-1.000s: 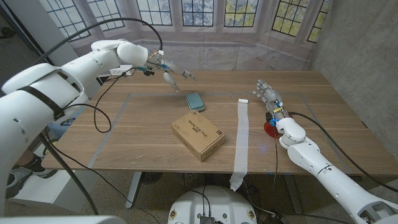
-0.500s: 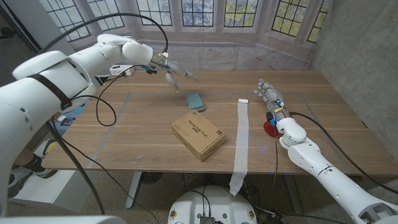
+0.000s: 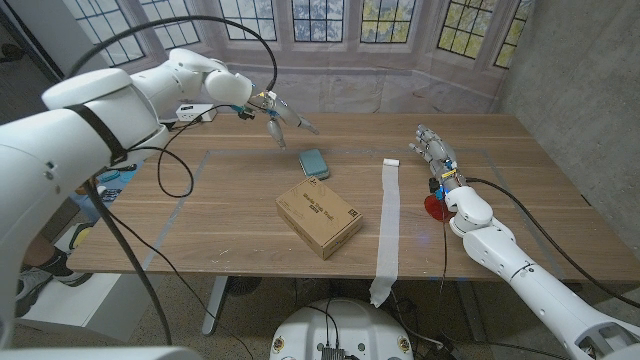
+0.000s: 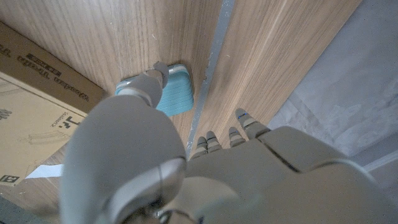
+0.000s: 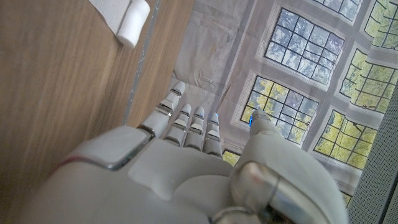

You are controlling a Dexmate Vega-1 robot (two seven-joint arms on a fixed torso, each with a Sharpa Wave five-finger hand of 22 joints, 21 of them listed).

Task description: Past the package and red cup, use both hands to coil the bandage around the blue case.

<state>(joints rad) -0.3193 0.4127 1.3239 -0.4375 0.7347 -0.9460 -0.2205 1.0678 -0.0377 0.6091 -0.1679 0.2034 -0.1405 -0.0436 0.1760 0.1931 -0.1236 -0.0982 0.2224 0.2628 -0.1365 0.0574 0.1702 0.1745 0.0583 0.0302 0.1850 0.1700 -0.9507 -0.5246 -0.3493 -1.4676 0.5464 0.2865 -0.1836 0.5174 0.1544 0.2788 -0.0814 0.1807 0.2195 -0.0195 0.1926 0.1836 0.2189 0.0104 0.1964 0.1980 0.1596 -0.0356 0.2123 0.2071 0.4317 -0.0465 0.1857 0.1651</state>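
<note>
A light wooden table [image 3: 230, 215] is seen from above, with tall paned windows behind it. Near its middle lies a small blue rectangular case [image 3: 314, 163], flat on the wood. Just in front of the case, toward the robot, sits a flat brown cardboard package [image 3: 319, 217], turned at an angle. To the right of both, a long white bandage strip [image 3: 388, 225] runs from a small rolled end on the far side down over the table's near edge. A red cup [image 3: 436, 206] stands by the right wrist, partly hidden behind the arm. The left hand [image 3: 281, 122] hovers above the table beyond the case, fingers spread, holding nothing. The right hand [image 3: 432, 152] is raised near the bandage's far end, fingers slightly bent, empty.
</note>
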